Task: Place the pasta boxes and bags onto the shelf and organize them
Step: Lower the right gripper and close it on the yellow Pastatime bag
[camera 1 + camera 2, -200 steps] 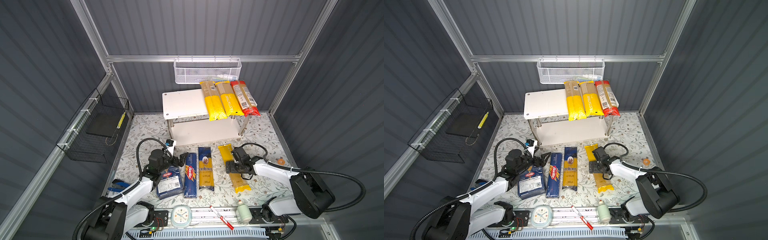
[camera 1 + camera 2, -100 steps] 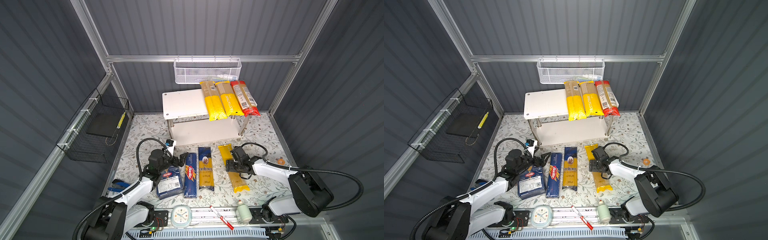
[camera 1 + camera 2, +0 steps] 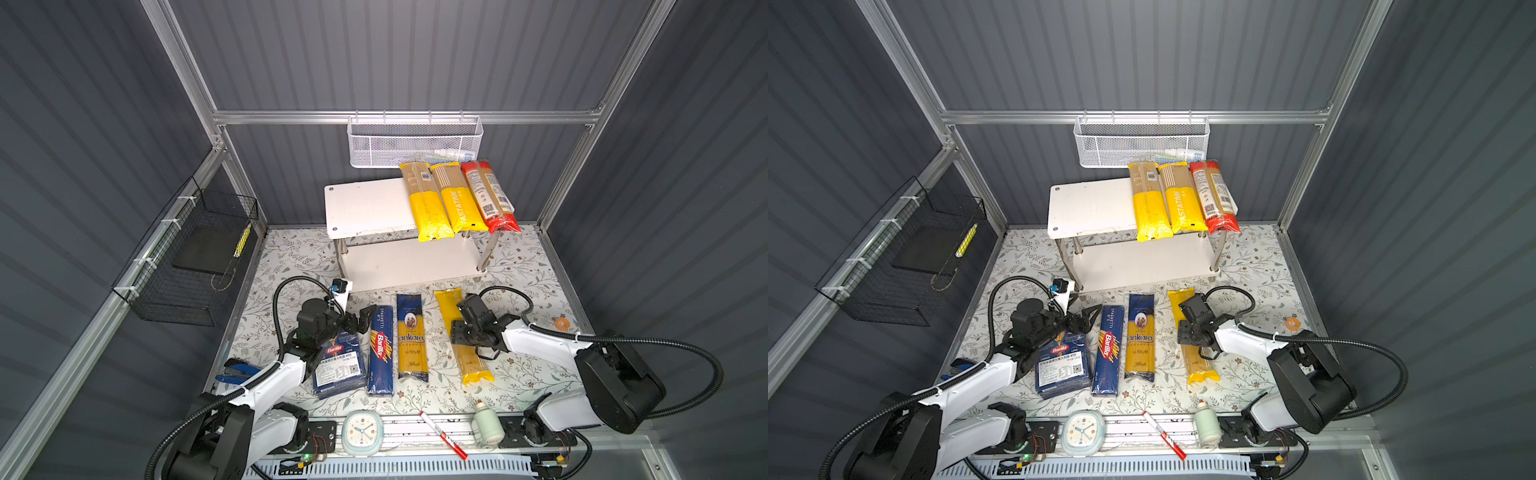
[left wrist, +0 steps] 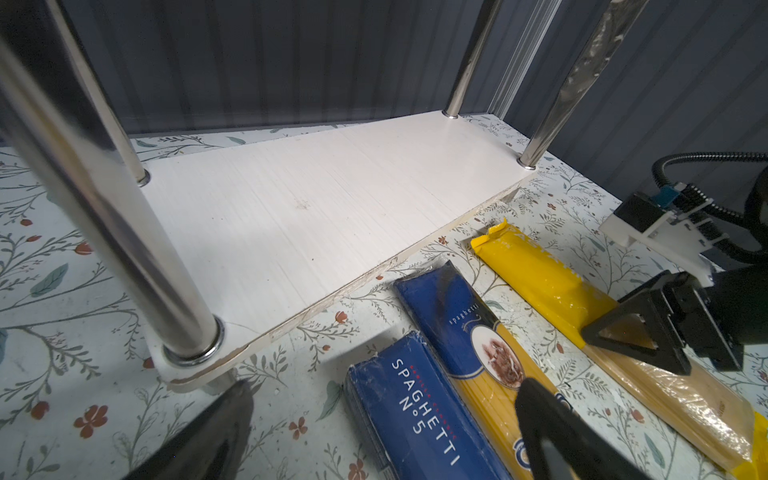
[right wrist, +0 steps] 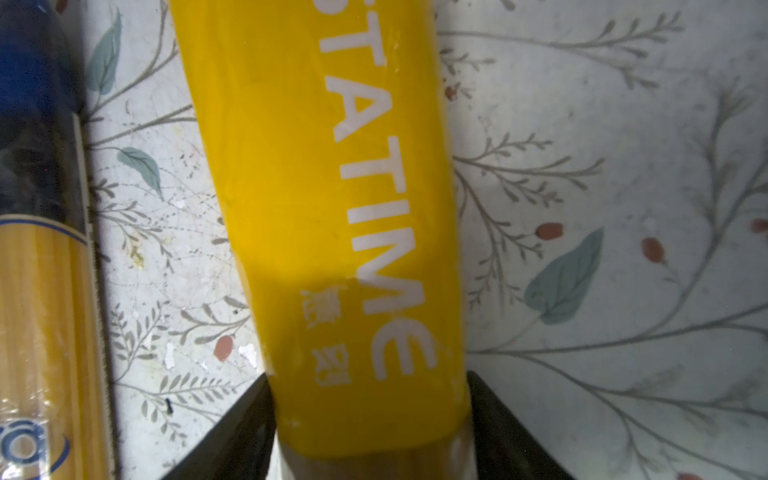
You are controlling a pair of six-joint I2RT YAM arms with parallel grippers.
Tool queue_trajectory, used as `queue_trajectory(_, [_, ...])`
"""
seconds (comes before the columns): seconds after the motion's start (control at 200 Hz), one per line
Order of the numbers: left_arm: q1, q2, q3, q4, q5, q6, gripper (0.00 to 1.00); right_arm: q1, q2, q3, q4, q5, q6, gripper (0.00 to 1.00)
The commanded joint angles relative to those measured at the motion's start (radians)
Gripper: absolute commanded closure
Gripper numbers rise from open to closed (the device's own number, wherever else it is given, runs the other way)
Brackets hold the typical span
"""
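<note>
The white shelf [image 3: 365,208] [image 3: 1088,203] stands at the back; its lower board [image 4: 311,208] is bare. Two yellow bags [image 3: 426,203] [image 3: 457,199] and a red-and-clear bag [image 3: 490,195] lie on its top board. In front, on the floor, lie a wide Barilla box [image 3: 338,365], a narrow Barilla box [image 3: 381,353] [image 4: 419,415], the ankara bag [image 3: 411,336] and a yellow Pastatime bag [image 3: 473,365] [image 5: 332,187]. My right gripper [image 3: 460,335] [image 3: 1187,336] [image 5: 370,436] is shut on that bag's middle, both fingers against its sides. My left gripper [image 3: 360,321] [image 4: 382,419] hovers open over the narrow box's far end.
A white mesh basket [image 3: 415,141] hangs on the back wall above the shelf, and a black wire basket [image 3: 191,257] on the left wall. A clock [image 3: 361,430], red marker [image 3: 442,434] and white bottle [image 3: 486,424] sit along the front rail. A blue stapler [image 3: 235,372] lies front left.
My right gripper's jaws have closed in on the yellow Pastatime bag on the floor. The left arm has not moved.
</note>
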Motion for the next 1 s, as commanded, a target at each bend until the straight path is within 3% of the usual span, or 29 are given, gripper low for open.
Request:
queue_trajectory(0.0, [-0.002, -0.008, 0.003, 0.009, 0.002, -0.003, 0.01, 0.018, -0.002, -0.027, -0.035, -0.025, 0.018, 0.35])
queue_trajectory(0.995, [-0.002, -0.031, 0.015, -0.049, -0.069, -0.008, 0.01, 0.051, -0.161, -0.034, 0.033, 0.027, 0.029, 0.66])
